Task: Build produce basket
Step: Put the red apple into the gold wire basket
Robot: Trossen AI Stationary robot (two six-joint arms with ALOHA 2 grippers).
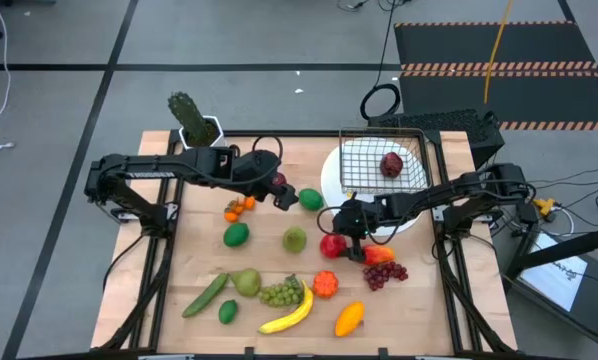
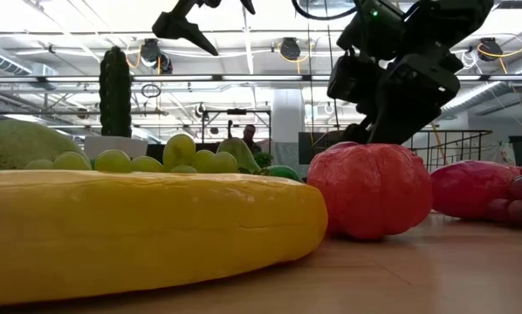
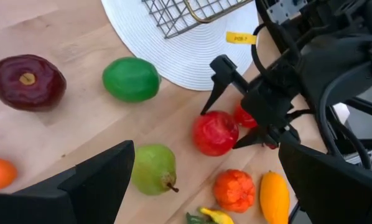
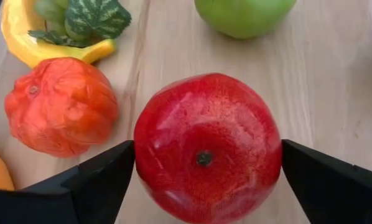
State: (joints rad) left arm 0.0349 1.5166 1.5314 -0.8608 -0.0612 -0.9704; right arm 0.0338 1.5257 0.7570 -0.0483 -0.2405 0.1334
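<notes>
Across the wooden table (image 1: 279, 215), produce lies scattered; grey floor surrounds it. At two o'clock sits the basket (image 1: 381, 163). Right gripper (image 1: 341, 241), fingers apart, straddles a red apple (image 4: 207, 147). Left gripper (image 1: 280, 193) hovers, fingers apart, empty.

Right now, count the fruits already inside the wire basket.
1: a dark red fruit lying on the mesh floor of the basket. Nothing else shows inside it.

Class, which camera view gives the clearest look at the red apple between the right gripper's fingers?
The right wrist view: the red apple fills the picture between the open right gripper. The left wrist view shows it smaller, from the side. The high view shows it tiny, partly covered by the gripper. In the low view I cannot pick it out.
</notes>
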